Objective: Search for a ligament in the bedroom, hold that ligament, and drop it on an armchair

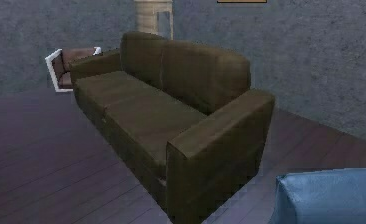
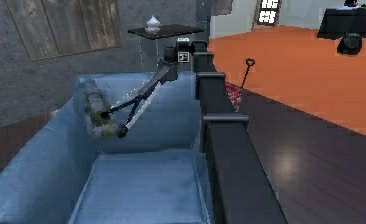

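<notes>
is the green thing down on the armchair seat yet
Not on the seat: the green thing is at the gripper tip, up by the armchair backrest, seat cushion bare below. Held or resting there: cannot tell.

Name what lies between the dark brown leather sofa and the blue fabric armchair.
In the forward view, bare dark wooden floor separates the dark brown leather sofa from the blue fabric armchair; nothing stands on that stretch.

I saw a dark olive sofa [image 1: 161, 110] standing on a dark plank floor [image 1: 41, 160] before a grey-blue wall [image 1: 311, 60], and in the arm side view a wooden panel [image 2: 66, 25] hung on a grey wall left of a small dark table [image 2: 161, 32], with an orange floor [image 2: 301, 70] at the far right.
</notes>
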Robot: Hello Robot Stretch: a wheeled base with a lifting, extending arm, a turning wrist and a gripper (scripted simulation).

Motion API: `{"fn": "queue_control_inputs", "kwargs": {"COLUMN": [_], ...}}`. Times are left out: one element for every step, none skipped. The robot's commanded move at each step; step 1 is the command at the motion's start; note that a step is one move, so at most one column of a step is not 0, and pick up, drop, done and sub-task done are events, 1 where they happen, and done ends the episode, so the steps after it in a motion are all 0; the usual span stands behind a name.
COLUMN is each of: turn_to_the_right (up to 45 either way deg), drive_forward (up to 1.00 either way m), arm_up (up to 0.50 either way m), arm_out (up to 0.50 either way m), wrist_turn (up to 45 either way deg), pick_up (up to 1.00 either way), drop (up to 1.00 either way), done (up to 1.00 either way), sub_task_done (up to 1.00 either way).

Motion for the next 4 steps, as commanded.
{"fn": "queue_control_inputs", "kwargs": {"turn_to_the_right": [0.0, 0.0, 0.0, 0.0], "drive_forward": [0.0, 0.0, 0.0, 0.0], "arm_up": [0.0, 0.0, 0.0, -0.26], "arm_out": [0.0, 0.0, 0.0, 0.0], "wrist_turn": [45.0, 45.0, 9.0, 0.0], "pick_up": [0.0, 0.0, 0.0, 0.0], "drop": [0.0, 0.0, 0.0, 0.0], "done": [0.0, 0.0, 0.0, 0.0], "sub_task_done": [0.0, 0.0, 0.0, 0.0]}}
